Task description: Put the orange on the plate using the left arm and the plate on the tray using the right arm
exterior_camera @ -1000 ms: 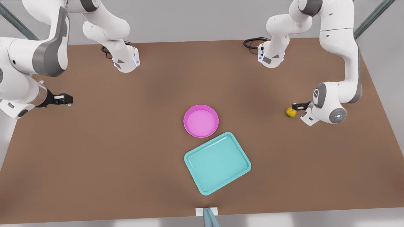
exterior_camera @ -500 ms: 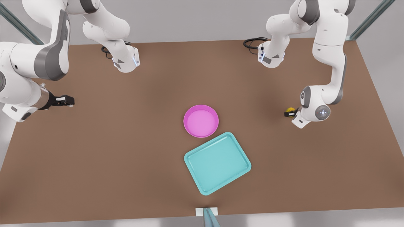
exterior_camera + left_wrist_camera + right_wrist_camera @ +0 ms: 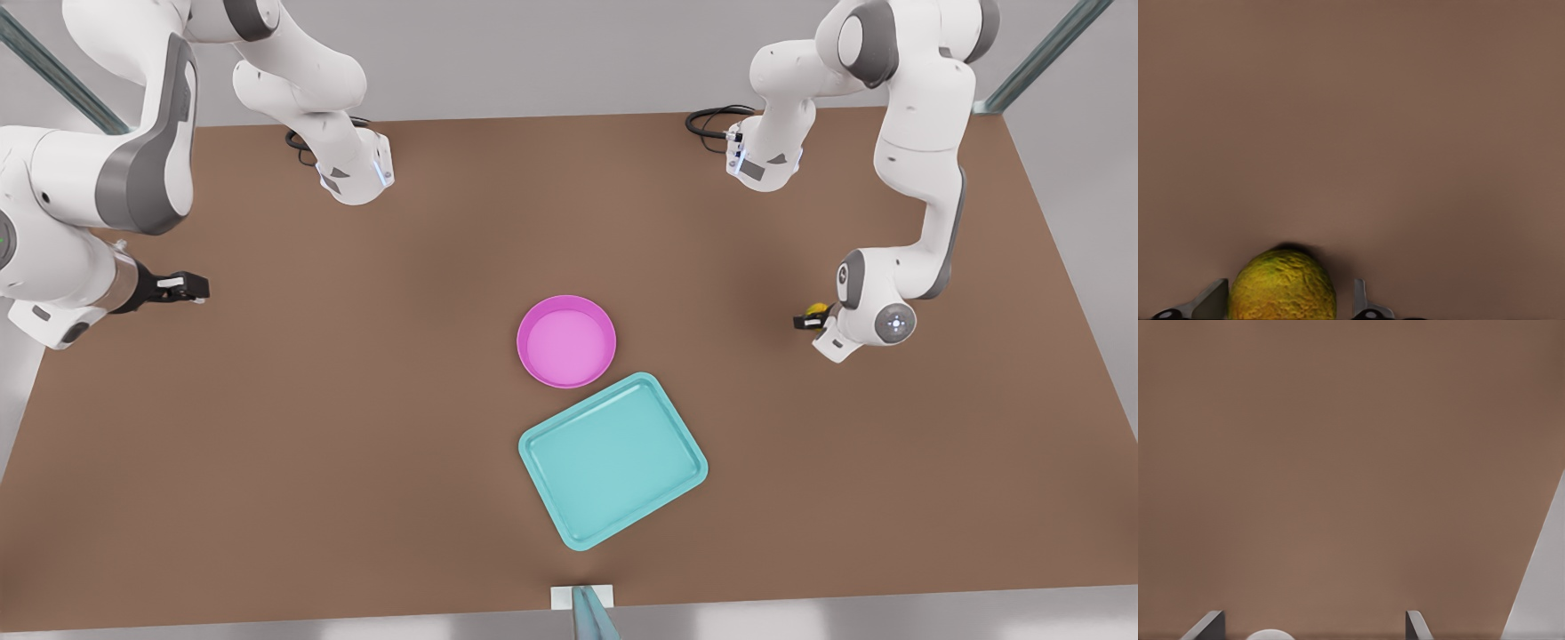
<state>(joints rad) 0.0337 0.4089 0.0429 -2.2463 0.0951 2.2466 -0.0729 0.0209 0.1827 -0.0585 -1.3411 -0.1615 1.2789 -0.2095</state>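
Observation:
The orange (image 3: 816, 309) lies on the brown table at the front view's right, mostly covered by my left gripper (image 3: 808, 316). In the left wrist view the bumpy orange (image 3: 1283, 287) sits between the open fingers (image 3: 1213, 300), touching one and a small gap from the other. The pink plate (image 3: 566, 341) rests mid-table, bare. Just in front of it lies the turquoise tray (image 3: 613, 460), its corner almost meeting the plate. My right gripper (image 3: 191, 286) waits open at the front view's left, far from the plate; its spread fingers (image 3: 1413, 623) hover over bare table.
Both arm bases (image 3: 356, 173) stand at the table's (image 3: 293, 427) far edge, with a black cable (image 3: 711, 120) beside the one on the front view's right. A small white-and-teal fixture (image 3: 584, 600) sits at the near edge.
My left gripper slid toward the front view's left over the orange, which now sits between its fingers and is mostly covered. The right arm shifted only slightly.

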